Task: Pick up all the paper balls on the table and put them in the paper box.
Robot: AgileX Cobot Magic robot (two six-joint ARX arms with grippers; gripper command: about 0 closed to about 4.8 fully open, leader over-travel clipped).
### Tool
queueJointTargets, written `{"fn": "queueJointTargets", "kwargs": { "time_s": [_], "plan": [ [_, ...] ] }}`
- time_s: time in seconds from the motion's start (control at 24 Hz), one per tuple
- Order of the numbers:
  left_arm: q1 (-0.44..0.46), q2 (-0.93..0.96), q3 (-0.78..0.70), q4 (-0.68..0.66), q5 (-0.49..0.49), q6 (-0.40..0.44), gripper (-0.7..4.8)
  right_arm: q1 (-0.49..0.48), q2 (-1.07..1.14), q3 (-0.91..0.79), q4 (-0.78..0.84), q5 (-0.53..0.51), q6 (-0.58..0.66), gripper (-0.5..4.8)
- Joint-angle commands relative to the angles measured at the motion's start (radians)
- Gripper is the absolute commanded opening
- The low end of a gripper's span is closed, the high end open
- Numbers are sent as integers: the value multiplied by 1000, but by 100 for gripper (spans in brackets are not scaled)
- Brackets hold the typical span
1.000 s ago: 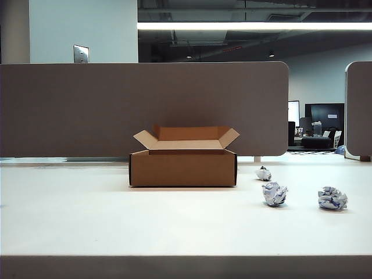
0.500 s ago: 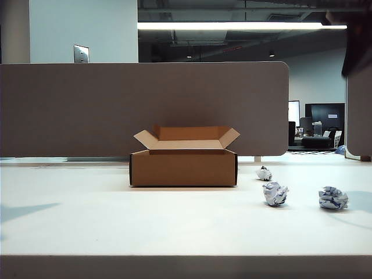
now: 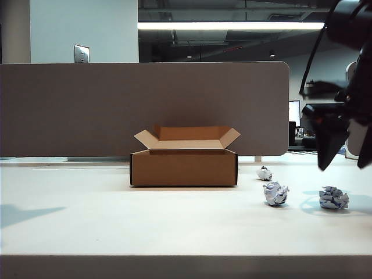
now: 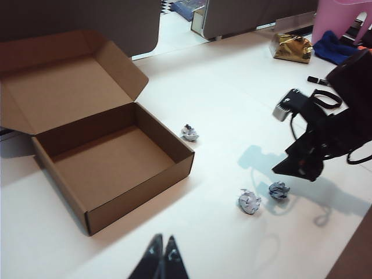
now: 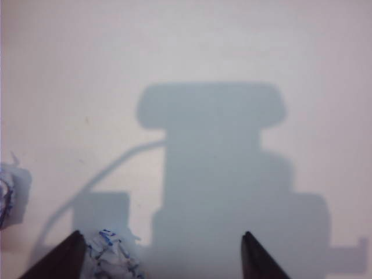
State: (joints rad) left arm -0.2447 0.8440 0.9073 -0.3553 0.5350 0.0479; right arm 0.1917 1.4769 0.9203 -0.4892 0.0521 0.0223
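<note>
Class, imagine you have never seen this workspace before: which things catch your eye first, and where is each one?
First, the low brown cardboard box with open flaps, mid-table before the grey partition panel. Next, three small crumpled white paper balls with blue-grey print on the white tabletop, right of the box. Then the black right gripper, jaws open, hanging above the rightmost ball; the left gripper, fingers together, shows only in its wrist view, nearer than the box.

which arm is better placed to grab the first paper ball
Right. The right gripper hangs with jaws open above the rightmost paper ball, which shows beside one fingertip in its wrist view. The left gripper is shut, nearer the box.
</note>
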Motion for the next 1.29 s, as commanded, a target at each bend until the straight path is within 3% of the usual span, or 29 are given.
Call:
{"fn": "queueJointTargets", "kwargs": {
  "time_s": [0.04, 0.75, 1.13, 1.29],
  "plan": [
    [-2, -2, 2, 11, 11, -4, -1, 2, 22, 7, -11, -12, 68, 348],
    [-2, -1, 2, -16, 11, -3, -1, 18, 76, 6, -55, -78, 83, 344],
    [-2, -1, 2, -24, 6, -2, -1, 19, 95, 7, -54, -108, 82, 127],
    [-2, -1, 2, -24, 6, -2, -1, 19, 90, 21, -3, -117, 79, 111]
  ]
}}
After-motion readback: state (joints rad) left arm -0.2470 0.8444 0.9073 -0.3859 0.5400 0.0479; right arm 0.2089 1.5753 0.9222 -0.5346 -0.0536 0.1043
